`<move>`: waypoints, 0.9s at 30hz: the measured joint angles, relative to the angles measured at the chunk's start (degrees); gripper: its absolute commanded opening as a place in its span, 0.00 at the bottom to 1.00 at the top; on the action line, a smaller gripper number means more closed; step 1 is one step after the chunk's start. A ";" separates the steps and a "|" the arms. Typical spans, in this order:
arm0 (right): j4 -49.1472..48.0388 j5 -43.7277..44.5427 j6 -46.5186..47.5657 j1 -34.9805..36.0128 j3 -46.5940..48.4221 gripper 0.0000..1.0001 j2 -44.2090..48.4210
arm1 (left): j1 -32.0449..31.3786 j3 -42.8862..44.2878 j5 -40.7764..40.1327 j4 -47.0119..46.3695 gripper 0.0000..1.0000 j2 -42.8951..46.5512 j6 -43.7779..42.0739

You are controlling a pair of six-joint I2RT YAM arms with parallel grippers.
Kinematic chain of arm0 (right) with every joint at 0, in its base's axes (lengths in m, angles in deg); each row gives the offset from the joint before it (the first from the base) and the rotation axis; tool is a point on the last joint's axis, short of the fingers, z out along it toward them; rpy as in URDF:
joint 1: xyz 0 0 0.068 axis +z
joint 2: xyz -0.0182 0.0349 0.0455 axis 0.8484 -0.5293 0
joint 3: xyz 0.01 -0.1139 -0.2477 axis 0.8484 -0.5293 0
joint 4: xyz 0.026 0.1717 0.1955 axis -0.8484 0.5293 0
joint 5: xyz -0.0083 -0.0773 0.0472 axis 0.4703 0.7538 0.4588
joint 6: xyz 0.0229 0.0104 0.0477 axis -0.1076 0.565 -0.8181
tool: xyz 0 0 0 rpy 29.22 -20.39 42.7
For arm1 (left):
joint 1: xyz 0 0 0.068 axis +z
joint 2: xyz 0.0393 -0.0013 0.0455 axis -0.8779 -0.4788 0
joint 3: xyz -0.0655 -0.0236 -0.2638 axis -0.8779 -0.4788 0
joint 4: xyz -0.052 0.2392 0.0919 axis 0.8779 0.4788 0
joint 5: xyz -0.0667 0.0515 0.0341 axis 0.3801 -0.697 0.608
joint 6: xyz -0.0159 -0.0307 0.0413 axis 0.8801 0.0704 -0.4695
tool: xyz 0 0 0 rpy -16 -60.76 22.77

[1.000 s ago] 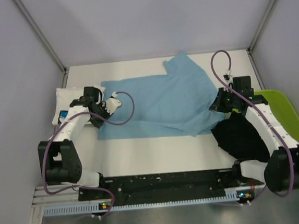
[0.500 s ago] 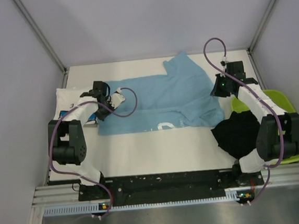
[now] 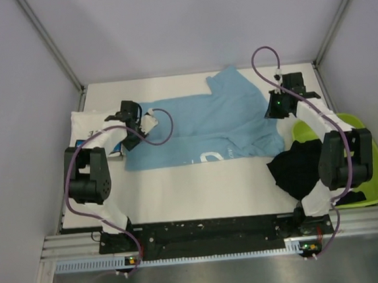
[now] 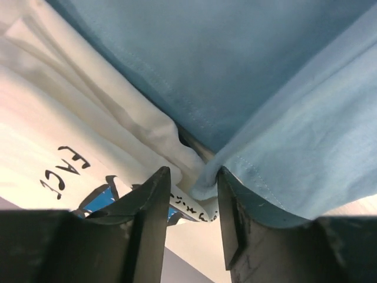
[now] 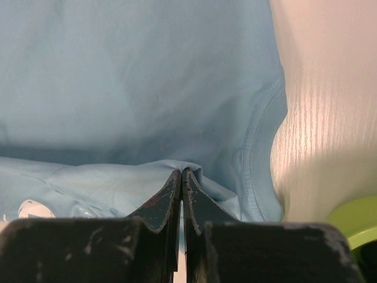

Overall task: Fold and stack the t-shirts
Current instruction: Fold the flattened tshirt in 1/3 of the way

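The right gripper [image 5: 181, 172] is seen pressed almost fully together, and a thin raised ridge of the light blue cotton t-shirt [image 5: 147, 76] is pinched between its dark fingers [image 5: 165, 197]. Just beyond that pinch the shirt's stitched hem is seen curving down beside the pale wood-grain tabletop [image 5: 318, 118]. From above, this gripper is placed at the shirt's right edge, near the far right corner of the table.

The left gripper [image 4: 191, 177] is held partly apart, with a clear gap between its two fingers. A folded corner of the light blue shirt is seen lying in that gap against the inner face of one finger, but nothing is clamped (the cloth hangs loose there). Beneath that corner a white cotton t-shirt [image 4: 70, 100] with black lettering and a patch of blue print is overlapped by the blue one.

In the overhead view the light blue shirt is spread across the far middle of the table, between the two arms, with its near edge turned over so that a little white print is shown. The white shirt is bunched at the far left, under the left arm. A plain black t-shirt [image 3: 300, 168] is heaped at the right, just beside the blue shirt's near corner and draped partly over the rim of a lime-green plastic bin [image 3: 377, 171].
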 measured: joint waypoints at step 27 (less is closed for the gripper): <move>6.29 6.27 4.42 2.14 21.00 0.50 -19.89 | -3.52 -14.27 10.67 2.05 0.51 9.14 -5.03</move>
